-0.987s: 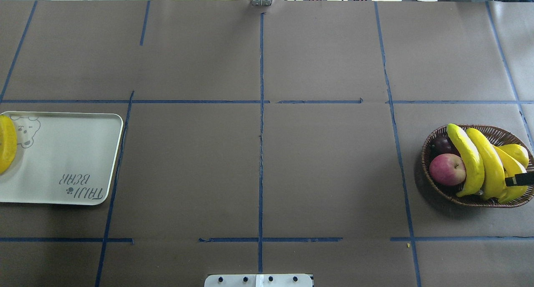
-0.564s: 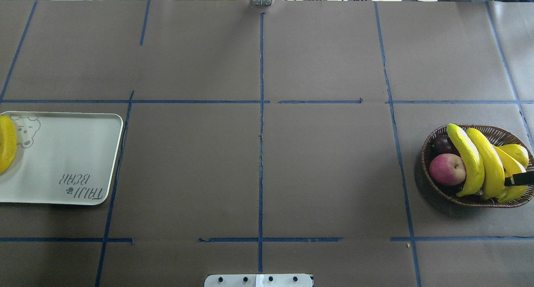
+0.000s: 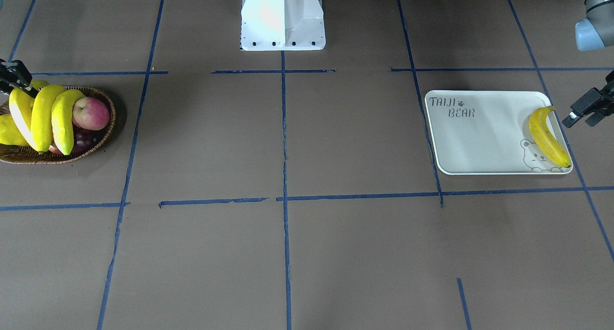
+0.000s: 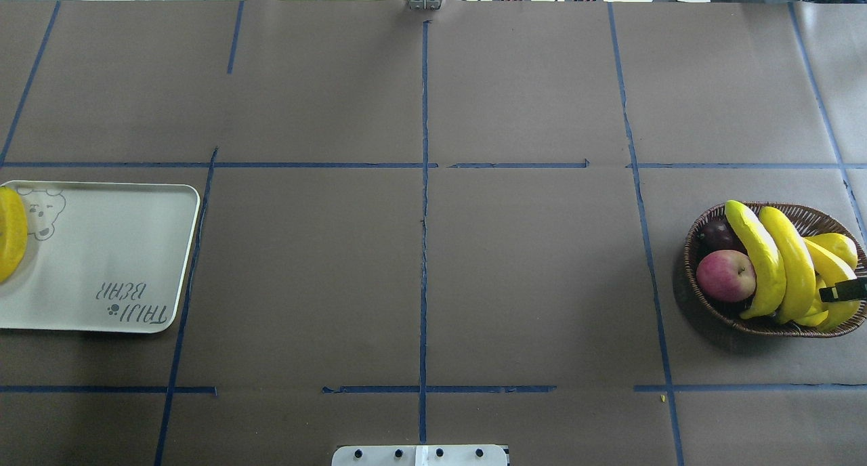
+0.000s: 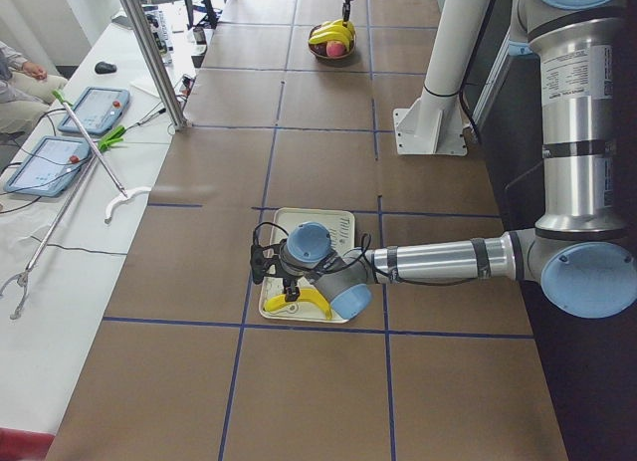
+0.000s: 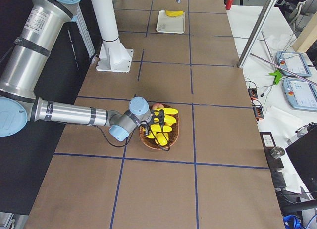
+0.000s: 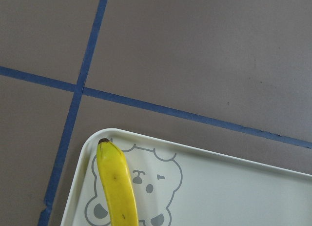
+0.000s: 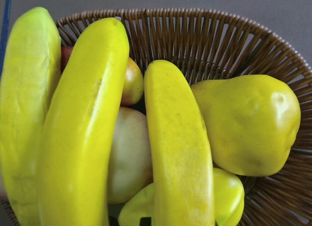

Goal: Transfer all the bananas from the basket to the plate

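Down at the basket end, the right gripper (image 4: 842, 290) hung low over the fruit. One dark finger lay across the outermost banana (image 4: 832, 271), near the end that faced the robot. Its partner was hidden, so I couldn't tell whether the jaws were parted or pinching. That banana ran lengthwise away from the robot, and so did the two other bananas (image 4: 789, 263) propped beside it. The finger therefore crossed its long axis almost squarely, which looked to me like the right line for a grip across the narrow width. A pear (image 4: 841, 246) sat tight against its far half and an apple (image 4: 726, 275) lay beyond the other two, all heaped in the basket (image 4: 809, 217).

Well apart, at the other end of the table, the left gripper (image 3: 583, 116) waited just off the plate (image 3: 484, 133). Its fingers looked spread and held nothing. The fourth banana (image 3: 547, 135) lay on the plate along the short side by the bear. The right arm was plainly the nearer one, so the next lift seemed to be its job.
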